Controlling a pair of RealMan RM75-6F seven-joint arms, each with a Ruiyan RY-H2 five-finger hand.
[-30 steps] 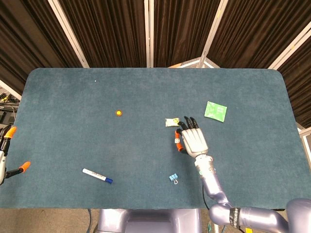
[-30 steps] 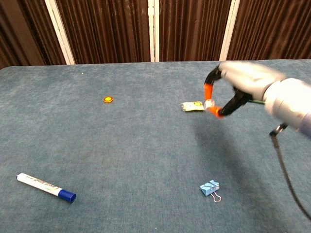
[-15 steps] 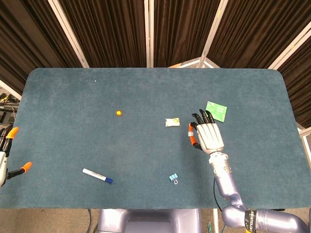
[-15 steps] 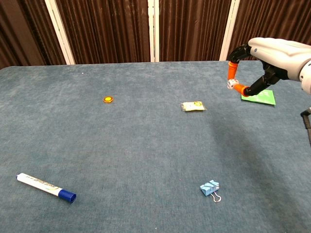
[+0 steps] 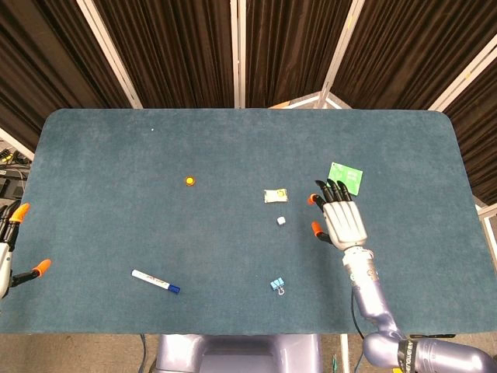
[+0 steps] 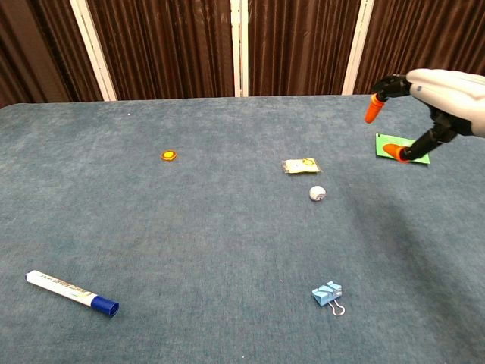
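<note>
My right hand (image 5: 342,221) hovers over the right half of the blue table (image 5: 116,155), fingers spread and holding nothing; in the chest view that hand (image 6: 424,95) is raised at the upper right. A small white die (image 5: 281,221) lies on the cloth just left of it, also seen as the die (image 6: 317,193) below a yellow packet (image 5: 274,196). A green packet (image 5: 347,177) lies just beyond the hand's fingertips. My left hand (image 5: 8,245) shows only at the far left edge, off the table, orange-tipped fingers apart and holding nothing.
A small orange disc (image 5: 189,181) lies at centre left. A white marker with a blue cap (image 5: 155,281) rests near the front left. A light-blue binder clip (image 5: 276,285) sits near the front edge, below the die. Dark curtains stand behind the table.
My right hand moved right from the yellow packet toward the green one, pinching the white die. Its fingers have since spread and the die has dropped onto the table.
</note>
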